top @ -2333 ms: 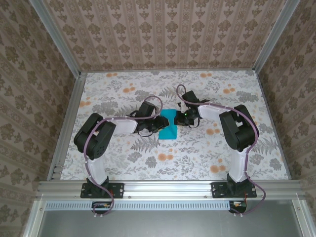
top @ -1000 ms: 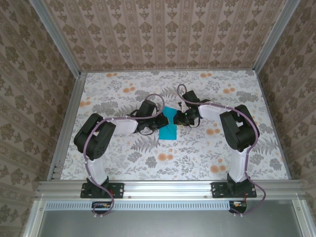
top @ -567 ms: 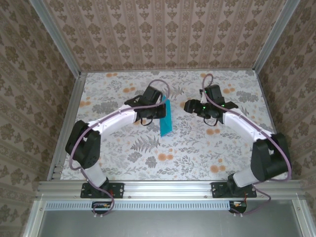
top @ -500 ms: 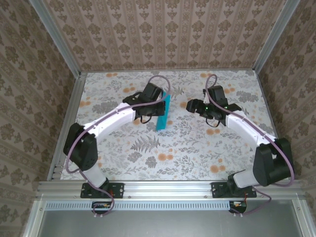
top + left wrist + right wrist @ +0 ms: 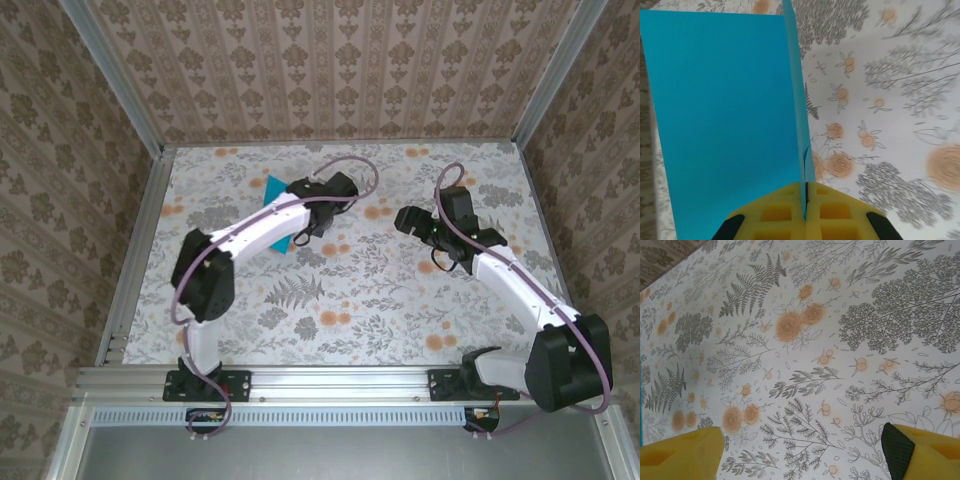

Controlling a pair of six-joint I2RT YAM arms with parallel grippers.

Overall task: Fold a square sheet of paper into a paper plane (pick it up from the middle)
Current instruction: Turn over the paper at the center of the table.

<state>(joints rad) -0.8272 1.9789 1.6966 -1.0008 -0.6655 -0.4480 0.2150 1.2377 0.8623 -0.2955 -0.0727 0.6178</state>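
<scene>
The left jaws are clenched on the folded teal paper (image 5: pixel 273 190), which is up off the surface (image 5: pixel 380 300) toward the rear left. In the left wrist view the two yellow fingers (image 5: pixel 775 212) press together on the paper's crease. One broad flap (image 5: pixel 725 125) spreads flat to the left, and a second layer stands edge-on straight above the pinch. From above, the left arm (image 5: pixel 250 228) reaches diagonally from its base to the back and crosses over the paper, so the teal shows as two patches, one on each side of the white forearm.

The right jaws are released. In the right wrist view the fingers (image 5: pixel 680 452) sit far apart at the lower corners with only the flowered surface (image 5: pixel 805 340) between them. The right arm (image 5: pixel 515 285) stretches along the right half of the surface, its wrist well apart from the paper. Patterned walls (image 5: pixel 330 70) and an aluminium frame rail (image 5: pixel 340 380) ring the workspace.

A little over two seconds ago both wrists met over the paper at the middle of the surface. One second ago they were still together there. Half a second ago the paper hung as a narrow upright strip near the centre. Since then the left wrist has swung on and the paper has turned out to its left, while the right arm has drawn further back toward its own side.
</scene>
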